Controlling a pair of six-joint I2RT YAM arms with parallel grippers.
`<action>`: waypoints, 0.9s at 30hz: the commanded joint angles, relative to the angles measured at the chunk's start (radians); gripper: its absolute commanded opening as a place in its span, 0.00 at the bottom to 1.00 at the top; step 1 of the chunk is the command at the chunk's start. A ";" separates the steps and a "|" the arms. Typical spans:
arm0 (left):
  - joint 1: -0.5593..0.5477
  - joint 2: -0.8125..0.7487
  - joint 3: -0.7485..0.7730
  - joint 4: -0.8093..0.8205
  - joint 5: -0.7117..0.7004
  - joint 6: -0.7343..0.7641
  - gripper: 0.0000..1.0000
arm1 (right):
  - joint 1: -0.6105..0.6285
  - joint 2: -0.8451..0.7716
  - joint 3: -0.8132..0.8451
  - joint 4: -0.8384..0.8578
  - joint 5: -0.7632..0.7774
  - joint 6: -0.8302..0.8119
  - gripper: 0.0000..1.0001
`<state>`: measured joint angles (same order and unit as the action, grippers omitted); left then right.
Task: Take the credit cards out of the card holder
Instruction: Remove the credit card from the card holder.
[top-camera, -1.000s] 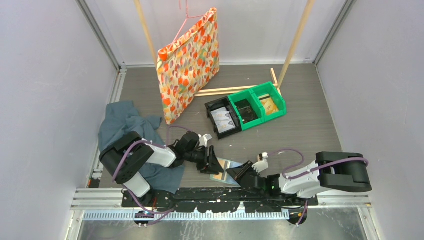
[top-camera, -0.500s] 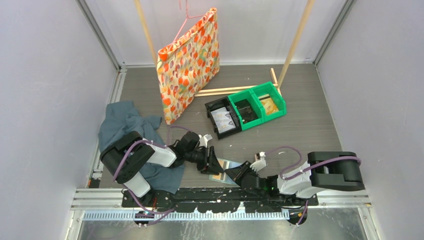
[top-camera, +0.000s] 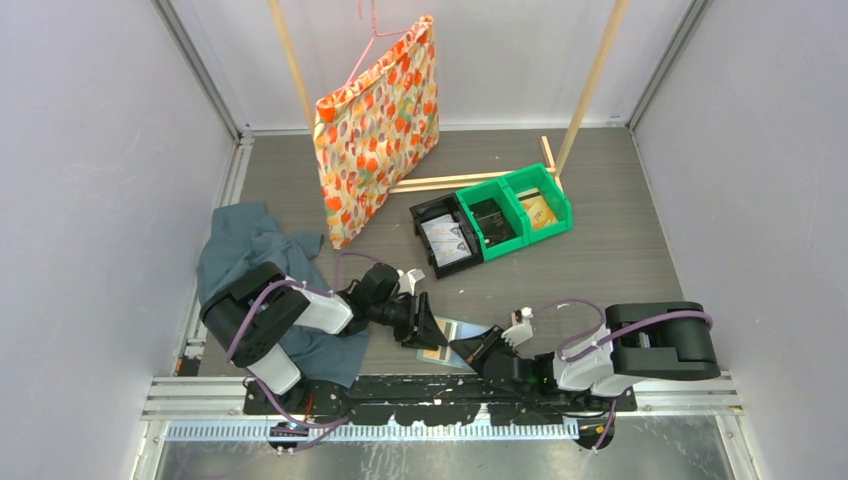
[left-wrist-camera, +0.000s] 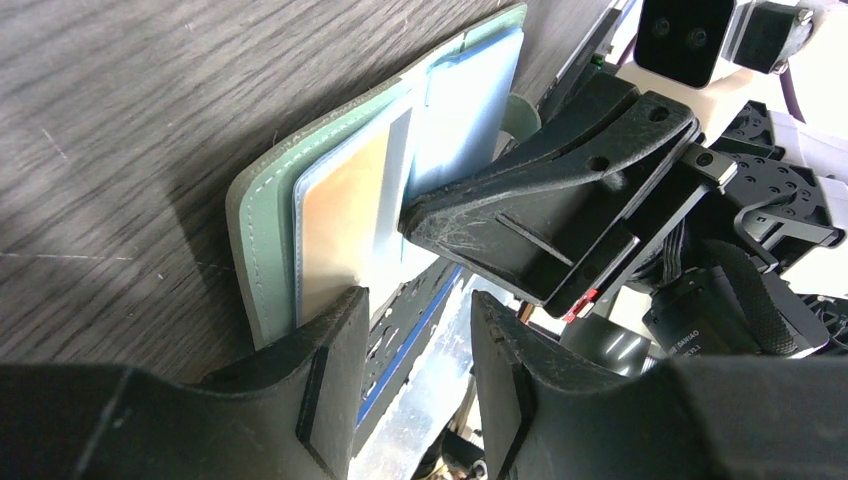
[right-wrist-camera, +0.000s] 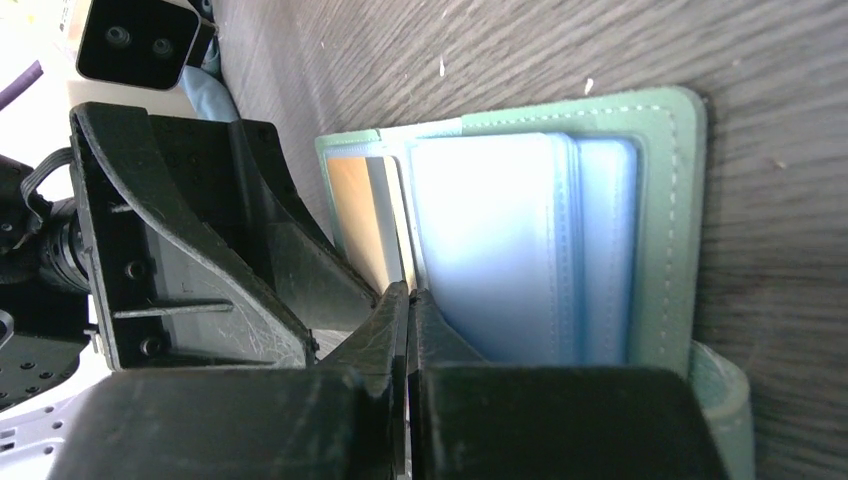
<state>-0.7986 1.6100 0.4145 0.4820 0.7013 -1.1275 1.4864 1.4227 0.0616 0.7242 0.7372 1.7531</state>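
The card holder lies open and flat between the two grippers, directly under the right gripper's tips. The left gripper has one finger over the holder's corner. The left jaws stand apart with nothing between them, and that finger looks to be pinning the holder. The right fingers are pressed together, their tips at the seam where the orange card meets the pale blue panel. I cannot tell whether a card edge is nipped between them.

The main risk is that the shut tips have only skated over the card's slick face. A pull would then bring out nothing. If they do grip, the tight pocket may drag the whole holder along, since one finger on a corner is a weak anchor. The holder also sits close behind the right gripper's tips, at the table's near edge, so a slide that way could send it off. The grippers nearly touch over the holder. Any sideways correction risks knocking the fingers together.

The cloth lies under the left arm. The bins, the floral bag and the wooden poles stand well beyond both grippers, out of the way. Only the grippers crowd each other.
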 joint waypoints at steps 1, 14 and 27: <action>-0.002 0.001 -0.002 -0.038 -0.058 0.021 0.44 | 0.031 -0.055 -0.019 -0.123 0.047 0.066 0.01; -0.002 0.004 0.007 -0.039 -0.058 0.015 0.44 | 0.105 -0.436 -0.026 -0.599 0.146 0.124 0.01; -0.002 -0.181 0.148 -0.379 -0.141 0.174 0.50 | 0.106 -0.575 0.173 -0.948 0.155 -0.026 0.28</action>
<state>-0.7986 1.4754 0.5037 0.2363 0.6201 -1.0412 1.5852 0.8474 0.1764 -0.1349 0.8181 1.7878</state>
